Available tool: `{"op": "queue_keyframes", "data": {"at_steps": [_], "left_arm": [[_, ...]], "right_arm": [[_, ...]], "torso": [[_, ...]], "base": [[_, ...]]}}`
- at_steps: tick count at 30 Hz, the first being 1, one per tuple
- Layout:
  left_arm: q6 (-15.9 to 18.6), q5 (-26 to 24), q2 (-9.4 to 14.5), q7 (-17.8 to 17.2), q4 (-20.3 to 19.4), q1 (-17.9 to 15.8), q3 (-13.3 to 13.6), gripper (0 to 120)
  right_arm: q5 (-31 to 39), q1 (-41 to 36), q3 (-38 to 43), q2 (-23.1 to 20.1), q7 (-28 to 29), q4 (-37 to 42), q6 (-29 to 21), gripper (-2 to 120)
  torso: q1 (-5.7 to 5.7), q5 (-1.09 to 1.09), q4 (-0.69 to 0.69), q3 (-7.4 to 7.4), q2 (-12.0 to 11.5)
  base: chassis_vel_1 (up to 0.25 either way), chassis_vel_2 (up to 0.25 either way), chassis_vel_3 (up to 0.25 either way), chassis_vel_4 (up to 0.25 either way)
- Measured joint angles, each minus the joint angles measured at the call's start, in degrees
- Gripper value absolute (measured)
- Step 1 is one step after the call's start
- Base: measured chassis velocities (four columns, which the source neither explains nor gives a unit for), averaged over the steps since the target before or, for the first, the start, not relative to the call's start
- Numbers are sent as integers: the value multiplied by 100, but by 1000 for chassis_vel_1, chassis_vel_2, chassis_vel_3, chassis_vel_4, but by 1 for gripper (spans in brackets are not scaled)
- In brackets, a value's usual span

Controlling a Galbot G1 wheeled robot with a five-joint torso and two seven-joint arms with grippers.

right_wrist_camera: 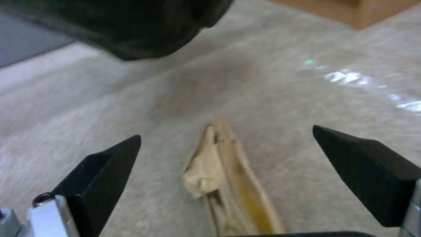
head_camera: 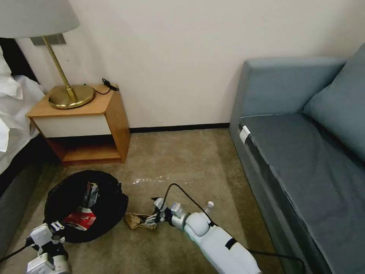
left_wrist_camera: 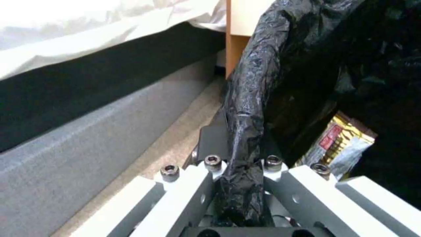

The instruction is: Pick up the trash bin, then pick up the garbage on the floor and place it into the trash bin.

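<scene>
Left gripper (left_wrist_camera: 239, 171) clamped on black-bagged rim of trash bin (head_camera: 110, 201), packet (head_camera: 80, 220) and bar wrapper (left_wrist_camera: 340, 144) inside. Right gripper (right_wrist_camera: 228, 171) spread wide around crumpled tan paper (right_wrist_camera: 223, 184) on carpet (head_camera: 182, 160). Bottle (head_camera: 208, 207) beyond.

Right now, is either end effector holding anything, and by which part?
Left end effector grips the bin by its bag-covered rim. Right end effector is open around the tan paper, holding nothing.
</scene>
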Motion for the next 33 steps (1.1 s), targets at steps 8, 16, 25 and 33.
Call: {"op": "queue_keyframes", "data": {"at_steps": [8,16,25,33], "left_arm": [[-130,-10,-74,-39,-11,109,9,2],[-117,-10,-87,-43,6,100,16,2],[-77,-8,-86,-44,9,97,18,2],[-72,-2,-90,-44,9,109,23,2]], "right_arm": [[-232,350,-140,219,-70,-692,56,100],[-415,560,-64,435,-104,-1336,131,100],[-650,557,-79,439,-107,-1513,98,100],[-753,527,-55,435,-98,-1585,87,88]], "torso": [[0,0,0,0,0],[0,-1,0,0,0],[0,0,0,0,0],[0,0,0,0,0]], "base": [[0,0,0,0],[0,0,0,0],[0,0,0,0],[0,0,0,0]]}}
